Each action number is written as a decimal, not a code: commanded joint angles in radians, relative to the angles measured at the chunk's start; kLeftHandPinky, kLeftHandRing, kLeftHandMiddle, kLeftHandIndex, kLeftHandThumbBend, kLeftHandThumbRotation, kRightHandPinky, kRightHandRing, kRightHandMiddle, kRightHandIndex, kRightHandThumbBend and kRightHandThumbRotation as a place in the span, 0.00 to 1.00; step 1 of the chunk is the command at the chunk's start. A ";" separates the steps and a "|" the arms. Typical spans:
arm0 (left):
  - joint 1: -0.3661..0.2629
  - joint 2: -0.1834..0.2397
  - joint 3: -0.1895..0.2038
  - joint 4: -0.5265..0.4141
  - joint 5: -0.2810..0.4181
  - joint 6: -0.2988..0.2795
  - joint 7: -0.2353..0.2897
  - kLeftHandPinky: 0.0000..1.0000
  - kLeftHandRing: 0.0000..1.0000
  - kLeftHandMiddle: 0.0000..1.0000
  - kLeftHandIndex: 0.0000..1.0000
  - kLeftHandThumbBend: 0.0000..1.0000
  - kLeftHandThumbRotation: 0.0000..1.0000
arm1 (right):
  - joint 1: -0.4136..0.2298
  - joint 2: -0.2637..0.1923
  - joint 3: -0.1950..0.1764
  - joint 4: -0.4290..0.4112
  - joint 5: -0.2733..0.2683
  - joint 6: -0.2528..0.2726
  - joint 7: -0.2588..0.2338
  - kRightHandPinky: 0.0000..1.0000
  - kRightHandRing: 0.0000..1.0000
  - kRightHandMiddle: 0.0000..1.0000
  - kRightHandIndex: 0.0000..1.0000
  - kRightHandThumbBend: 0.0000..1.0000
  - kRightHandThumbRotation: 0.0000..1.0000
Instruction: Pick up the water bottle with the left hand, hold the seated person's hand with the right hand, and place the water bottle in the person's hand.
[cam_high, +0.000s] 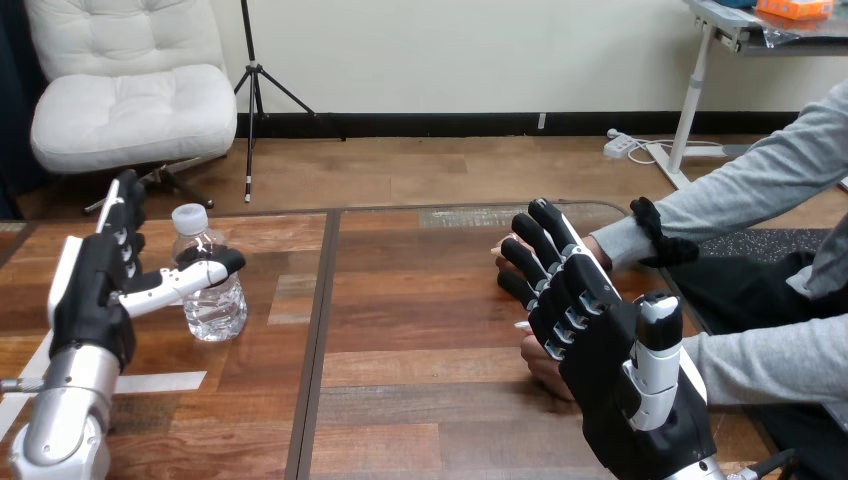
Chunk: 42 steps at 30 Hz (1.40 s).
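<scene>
A clear water bottle (210, 295) with a white cap stands upright on the wooden table (420, 400), at the left. My left hand (95, 290) is just left of it, open, fingers pointing straight ahead. Its thumb reaches across the bottle's front and touches it. At the right, my right hand (610, 365) is open and is held palm-up over the person's hands. Its straight fingers (545, 255) cover one hand (503, 249), of which only the fingertips peek out. The person's nearer hand (540, 368) shows under my palm's left edge. I see no finger curled round either.
The person's two grey sleeves (760, 190) come in from the right edge. A strip of white tape (160, 382) lies on the table near my left forearm. A dark seam (318, 340) runs front to back between the bottle and the person's hands.
</scene>
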 joint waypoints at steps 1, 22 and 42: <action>-0.105 0.037 -0.017 0.029 0.014 -0.012 0.011 1.00 1.00 1.00 1.00 1.00 0.01 | -0.031 0.008 0.001 -0.068 0.007 -0.011 0.000 1.00 1.00 1.00 1.00 0.99 1.00; -0.155 0.049 -0.051 0.094 0.053 0.023 0.065 0.97 1.00 1.00 1.00 1.00 0.06 | -0.030 0.007 -0.003 -0.070 0.013 -0.012 0.005 1.00 1.00 1.00 1.00 1.00 1.00; -0.177 0.052 -0.101 0.091 0.123 0.113 0.175 0.97 1.00 1.00 1.00 0.98 0.07 | -0.024 0.005 -0.006 -0.079 0.019 -0.013 0.007 1.00 1.00 1.00 1.00 1.00 1.00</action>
